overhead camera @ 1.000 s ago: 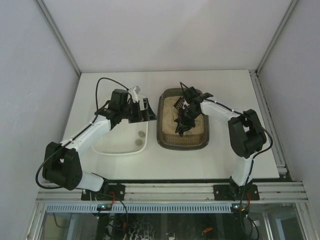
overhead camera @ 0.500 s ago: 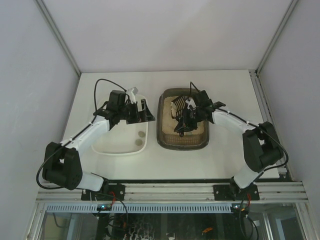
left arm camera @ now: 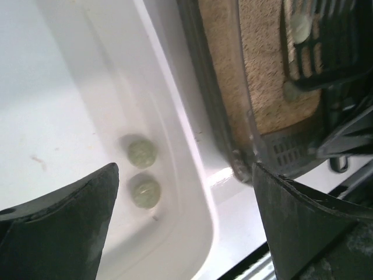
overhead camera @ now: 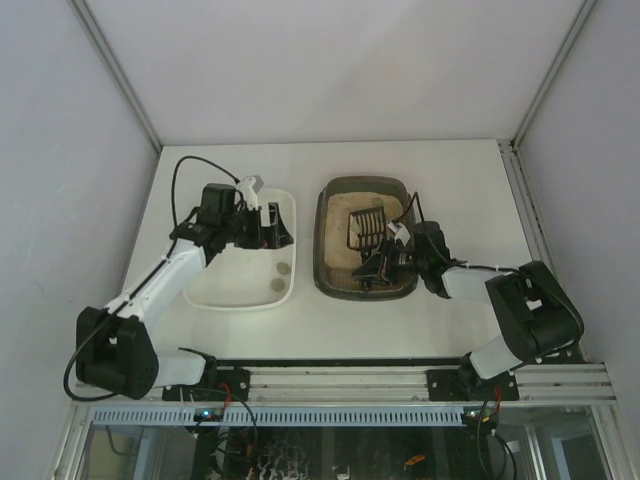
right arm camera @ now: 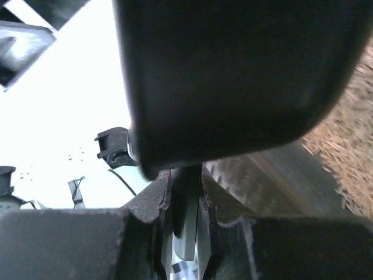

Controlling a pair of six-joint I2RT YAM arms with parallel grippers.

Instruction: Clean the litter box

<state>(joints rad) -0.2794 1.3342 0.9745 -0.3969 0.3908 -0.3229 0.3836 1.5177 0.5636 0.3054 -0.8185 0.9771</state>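
Note:
The dark litter box (overhead camera: 322, 250) with beige litter sits mid-table. It also shows in the left wrist view (left arm camera: 217, 111). A black slotted scoop (overhead camera: 365, 228) lies over the litter, with a pale lump (left arm camera: 301, 26) on its grid (left arm camera: 326, 46). My right gripper (overhead camera: 385, 264) is at the box's near end, shut on the scoop handle (right arm camera: 187, 198). The scoop's dark underside (right arm camera: 233, 76) fills the upper middle and right of the right wrist view. My left gripper (overhead camera: 276, 228) hangs open and empty over the white tray's far right part. Its fingers (left arm camera: 58, 233) are spread wide.
The white tray (overhead camera: 240, 296) stands left of the litter box, almost touching it. Two greenish lumps (overhead camera: 280, 277) lie near its right wall, seen also in the left wrist view (left arm camera: 143, 172). A metal rail runs along the table's near edge (overhead camera: 340, 382).
My right arm has shifted a little toward the near end of the box, taking the scoop with it. My left gripper has drawn back a little to the left.

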